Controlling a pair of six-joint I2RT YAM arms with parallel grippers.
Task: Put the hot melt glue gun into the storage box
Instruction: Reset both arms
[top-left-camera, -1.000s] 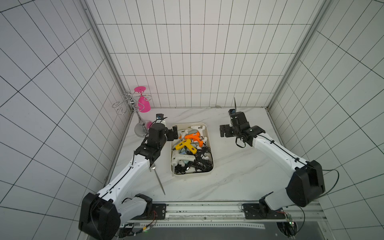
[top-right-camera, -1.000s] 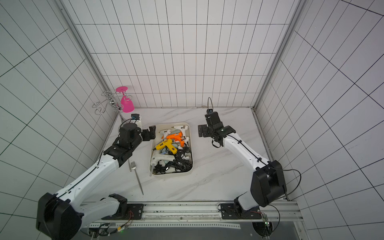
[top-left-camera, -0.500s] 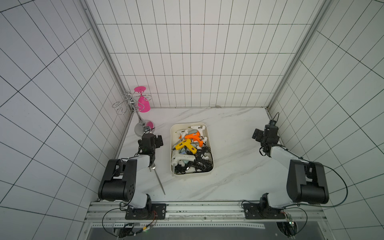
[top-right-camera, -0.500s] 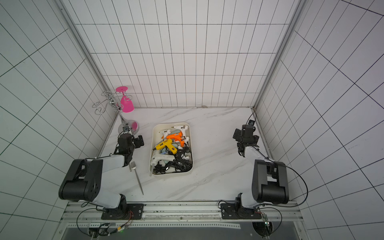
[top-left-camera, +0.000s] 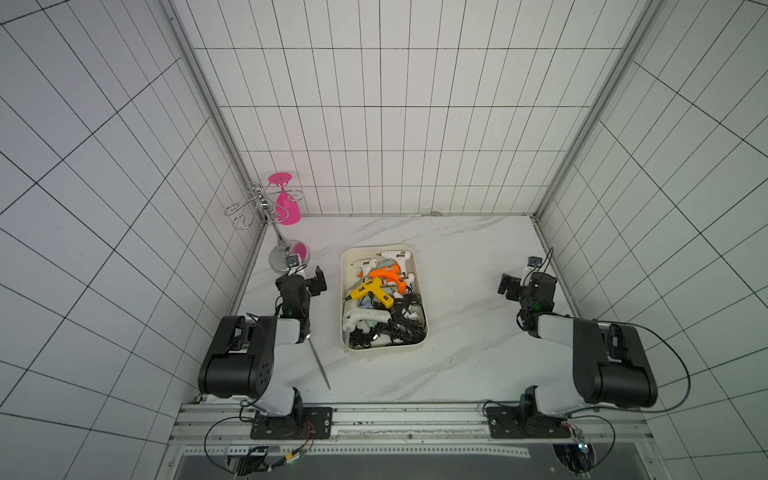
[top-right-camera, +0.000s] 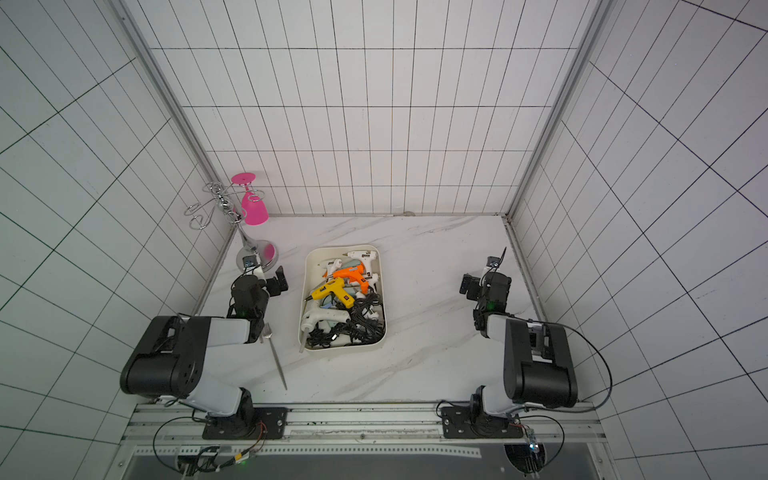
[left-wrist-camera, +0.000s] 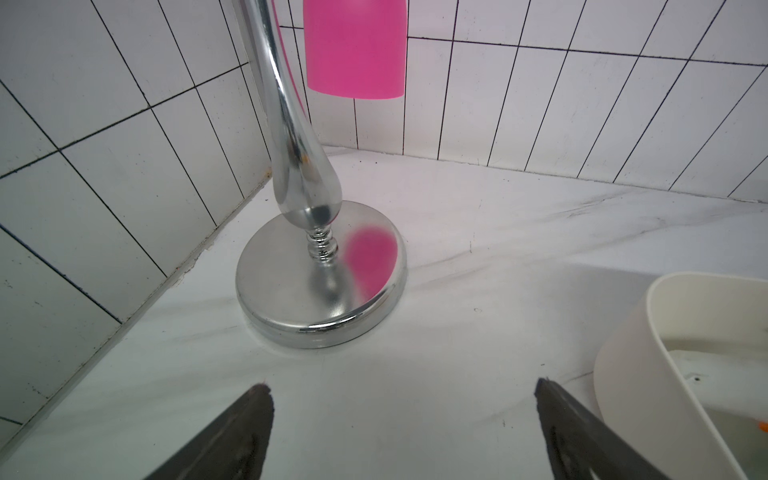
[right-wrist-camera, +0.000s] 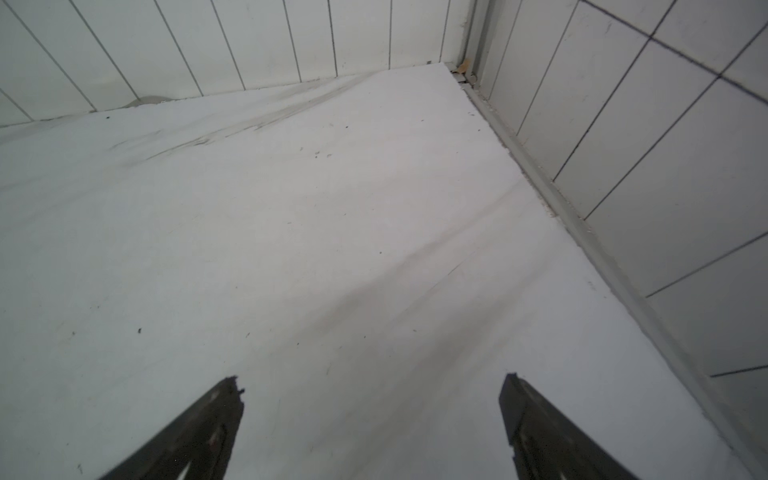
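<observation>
Glue guns (top-left-camera: 388, 275) are all piled in the storage box (top-left-camera: 384, 349), none loose, so it looks done. Left hand (left-wrist-camera: 401, 386) and right hand (right-wrist-camera: 370, 380) are spread wide, empty, off to either side; nothing left to grab imo.

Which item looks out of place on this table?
A long, thin metal fork lies loose on the white marble table, outside the cream plastic storage box of glue guns, its head beside the left arm.
</observation>
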